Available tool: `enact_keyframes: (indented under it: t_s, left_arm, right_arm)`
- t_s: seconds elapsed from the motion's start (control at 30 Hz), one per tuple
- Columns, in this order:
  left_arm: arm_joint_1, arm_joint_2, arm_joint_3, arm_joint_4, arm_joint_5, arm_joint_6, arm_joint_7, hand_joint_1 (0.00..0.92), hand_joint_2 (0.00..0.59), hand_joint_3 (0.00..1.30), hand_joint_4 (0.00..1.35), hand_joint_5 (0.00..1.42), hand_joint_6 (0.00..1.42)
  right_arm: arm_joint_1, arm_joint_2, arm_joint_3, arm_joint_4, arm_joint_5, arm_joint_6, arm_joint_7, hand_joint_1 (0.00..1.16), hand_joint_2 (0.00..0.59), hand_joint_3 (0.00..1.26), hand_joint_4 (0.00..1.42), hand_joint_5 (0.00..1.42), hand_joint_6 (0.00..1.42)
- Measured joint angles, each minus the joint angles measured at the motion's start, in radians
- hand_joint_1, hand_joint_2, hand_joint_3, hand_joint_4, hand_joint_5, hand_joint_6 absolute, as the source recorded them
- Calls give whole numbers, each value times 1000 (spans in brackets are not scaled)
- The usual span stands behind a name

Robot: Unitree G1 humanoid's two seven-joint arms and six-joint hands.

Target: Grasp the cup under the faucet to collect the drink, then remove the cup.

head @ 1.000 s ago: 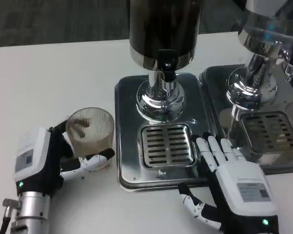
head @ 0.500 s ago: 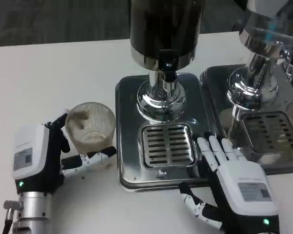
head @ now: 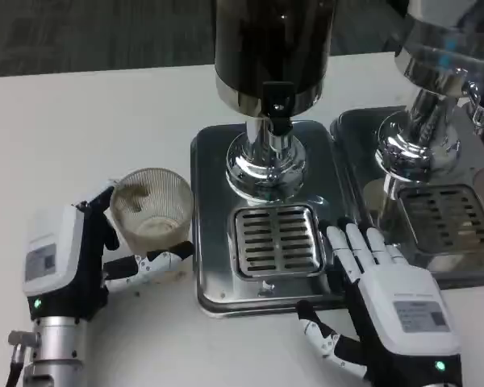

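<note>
An empty clear ribbed cup [head: 152, 212] sits left of the dispenser tray, tilted toward me. My left hand [head: 81, 258] wraps it from the left, thumb [head: 157, 262] lying under its front. The black faucet [head: 277, 106] of the dark drink dispenser [head: 272, 48] hangs over the slotted drip grate [head: 276, 239], which holds nothing. My right hand [head: 387, 306] lies flat with fingers straight, fingertips [head: 351, 242] on the steel tray [head: 214, 210] right of the grate, holding nothing.
A second dispenser [head: 436, 72] with its own tray and drip grate [head: 448, 218] stands at the right. Bare white table [head: 89, 121] stretches to the left and behind the cup.
The cup has tilted so its open mouth faces me more, and it has risen slightly in my left hand. My right hand has stayed put.
</note>
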Motion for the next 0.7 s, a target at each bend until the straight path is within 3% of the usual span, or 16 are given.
enact_keyframes:
  t_s: [0.37, 0.7]
  left_arm:
    - [-2, -10, -9, -35, 5, -11, 0, 789, 0, 750, 888, 1028, 1293]
    - [-77, -54, -82, -48, 52, -33, -55, 787, 0, 737, 883, 1015, 1293]
  right_arm:
    - [0, 5, 0, 0, -3, 11, 0, 389, 399, 45, 0, 0, 96]
    - [13, 28, -3, -5, -16, 50, 0, 392, 404, 45, 0, 0, 88]
